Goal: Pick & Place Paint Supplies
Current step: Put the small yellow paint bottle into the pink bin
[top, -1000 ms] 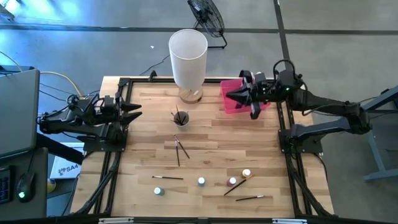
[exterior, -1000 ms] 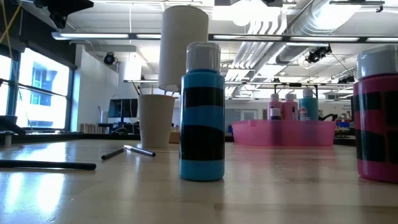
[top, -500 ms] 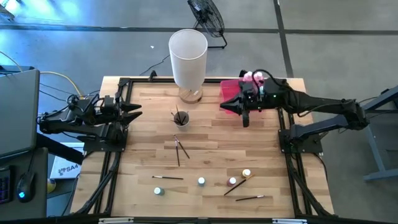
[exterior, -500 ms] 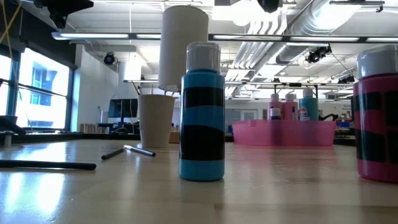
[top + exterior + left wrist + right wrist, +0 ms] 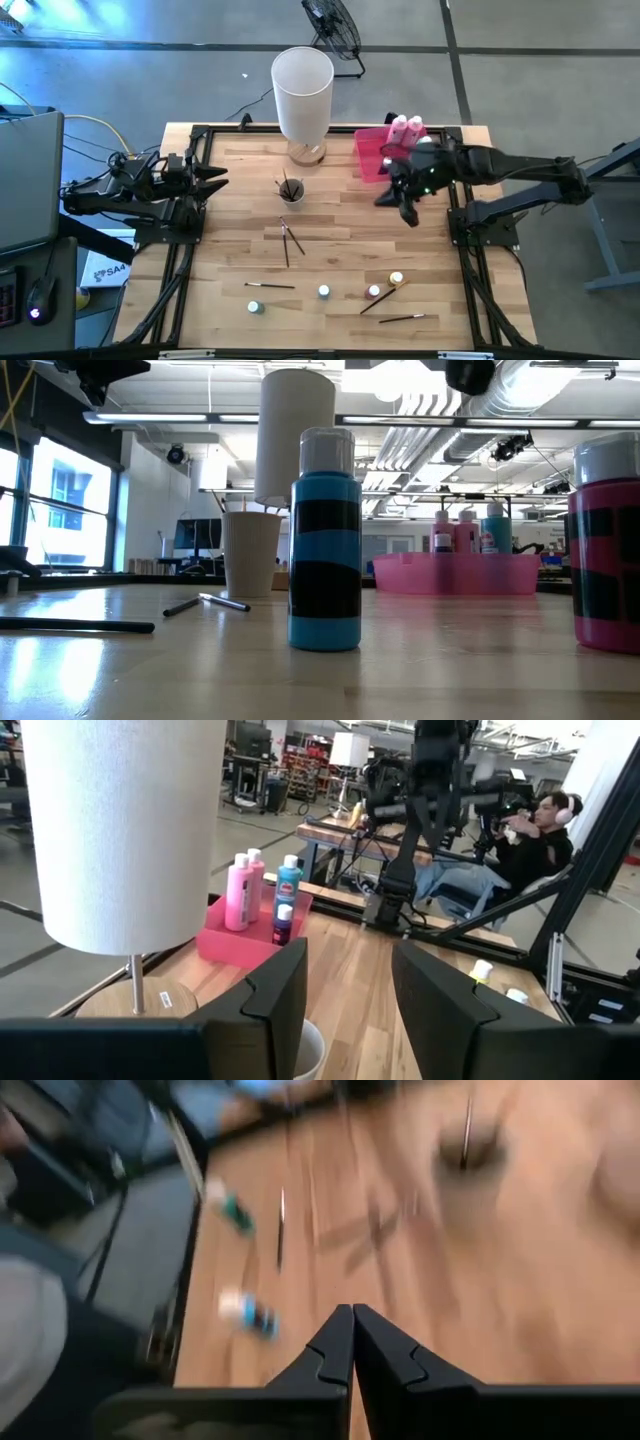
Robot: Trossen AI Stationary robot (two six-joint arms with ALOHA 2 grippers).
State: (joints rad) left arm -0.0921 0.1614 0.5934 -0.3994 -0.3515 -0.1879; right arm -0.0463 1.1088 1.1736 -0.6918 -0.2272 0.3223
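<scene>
Pale wooden-plank table (image 5: 340, 215) under an open workshop ceiling. We see the right end effector (image 5: 405, 205), fingers pressed together and empty, just beside the pink rectangular tray (image 5: 368, 160); the left end effector (image 5: 215, 178) waits, spread, at the table's left edge. Tiny capped paint bottles (image 5: 374, 292) and thin dark-handled paintbrushes (image 5: 382, 298), lying mostly crosswise, sit toward the near edge, closer to the right arm.

Wooden counter (image 5: 330, 215) with paint supplies spread over it

On it: pink tray (image 5: 372, 158), white cylinder (image 5: 302, 92), small cup (image 5: 291, 189), loose brushes (image 5: 290, 238), and, apparently, four tiny bottles (image 5: 324, 291) near the front.
</scene>
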